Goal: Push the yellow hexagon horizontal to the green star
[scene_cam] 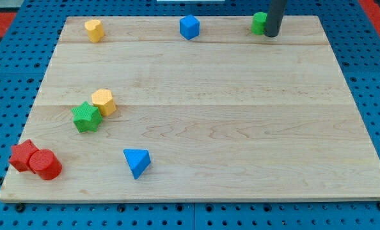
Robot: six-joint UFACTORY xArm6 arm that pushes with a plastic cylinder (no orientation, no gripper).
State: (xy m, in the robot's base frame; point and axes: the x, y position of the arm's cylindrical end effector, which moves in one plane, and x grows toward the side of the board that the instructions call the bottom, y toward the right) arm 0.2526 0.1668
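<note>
The yellow hexagon (104, 101) sits at the board's left, touching the upper right side of the green star (86, 117). My tip (271, 34) is at the view's top right, right beside a green block (259, 23), far from the hexagon and star.
A yellow block (94, 29) lies at the top left and a blue block (189, 27) at the top middle. A blue triangle (137, 161) lies at the lower left. Two red blocks (23, 155) (46, 165) sit together at the bottom left corner of the wooden board (241, 115).
</note>
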